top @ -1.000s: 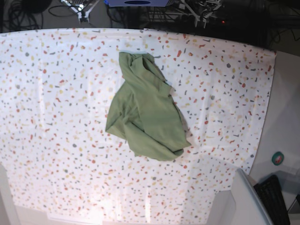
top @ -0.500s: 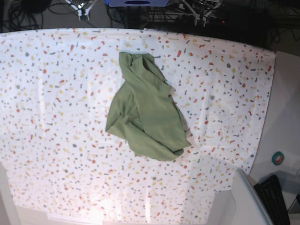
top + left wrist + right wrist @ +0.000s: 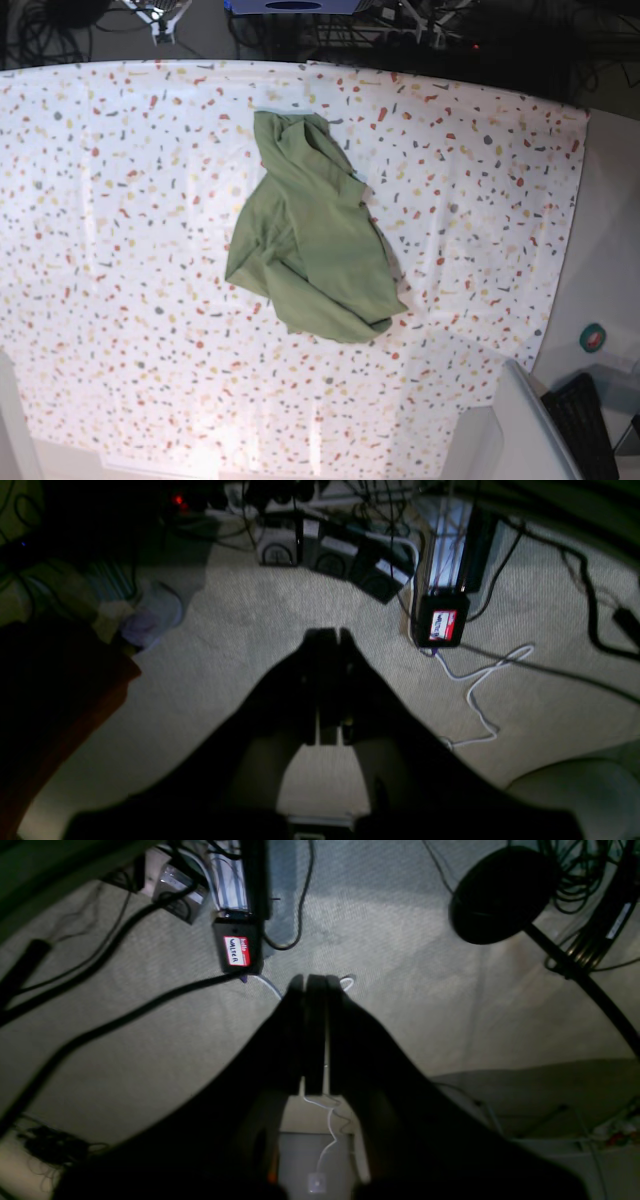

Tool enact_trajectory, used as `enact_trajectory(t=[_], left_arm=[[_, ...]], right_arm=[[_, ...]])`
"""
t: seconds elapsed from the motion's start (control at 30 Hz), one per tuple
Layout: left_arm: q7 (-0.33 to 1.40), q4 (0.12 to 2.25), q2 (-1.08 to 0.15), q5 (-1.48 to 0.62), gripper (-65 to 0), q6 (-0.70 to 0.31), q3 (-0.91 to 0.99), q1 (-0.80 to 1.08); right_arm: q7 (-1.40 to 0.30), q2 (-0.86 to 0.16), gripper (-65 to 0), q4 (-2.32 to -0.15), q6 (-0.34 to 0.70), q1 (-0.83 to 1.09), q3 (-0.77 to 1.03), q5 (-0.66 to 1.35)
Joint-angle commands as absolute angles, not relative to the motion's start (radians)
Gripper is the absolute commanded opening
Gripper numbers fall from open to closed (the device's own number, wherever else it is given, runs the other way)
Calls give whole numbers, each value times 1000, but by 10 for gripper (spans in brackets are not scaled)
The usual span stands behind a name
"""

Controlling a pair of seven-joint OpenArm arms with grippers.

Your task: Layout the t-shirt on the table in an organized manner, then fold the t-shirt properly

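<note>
The olive-green t-shirt lies crumpled in a bunched heap near the middle of the table, its narrow end toward the far edge. Neither gripper is near it. In the left wrist view my left gripper is shut with nothing between its fingers, hanging over grey carpet. The right wrist view shows my right gripper shut and empty as well, also above the carpet. In the base view only two pale arm parts show beyond the table's far edge.
A black box with a red name label sits on the carpet among cables. A round black stand base is at the right. Off the table's right edge are a green tape roll and a black keyboard.
The pale arm parts beyond the table's far edge have drawn back, the one at the top right nearly out of sight. The t-shirt has not moved.
</note>
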State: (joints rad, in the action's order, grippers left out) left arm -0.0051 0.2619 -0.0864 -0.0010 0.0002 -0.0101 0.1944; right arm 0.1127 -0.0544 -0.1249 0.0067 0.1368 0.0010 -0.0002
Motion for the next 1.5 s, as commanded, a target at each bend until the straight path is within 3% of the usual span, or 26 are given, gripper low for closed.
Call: enact_trajectory(t=[0.0, 0.17, 0.47, 0.73, 0.93, 1.23, 1.47], left_arm=[[-2, 263, -104, -2, -650, 7, -12, 199], [-5, 280, -122, -5, -650, 5, -4, 217], [2, 484, -143, -7, -650, 5, 1, 317], [-4, 572, -159, -7, -650, 5, 1, 420], [4, 803, -160, -7, -650, 5, 1, 568], [4, 1247, -232, -16, -650, 5, 4, 843], [4, 1618, -367, -285, -650, 5, 2, 1035]], right_arm=[[110, -62, -650, -125, -4, 154, 4, 2], [110, -77, -650, -139, -4, 171, 5, 2], [44, -111, -650, -395, -1, 306, 176, -2], [7, -105, -650, -645, -1, 492, 189, 1], [-67, -104, -650, -883, -1, 644, 199, 1], [-308, -35, -650, -1474, -1, 831, 352, -2], [-384, -2, -650, -1759, -1, 852, 357, -4]])
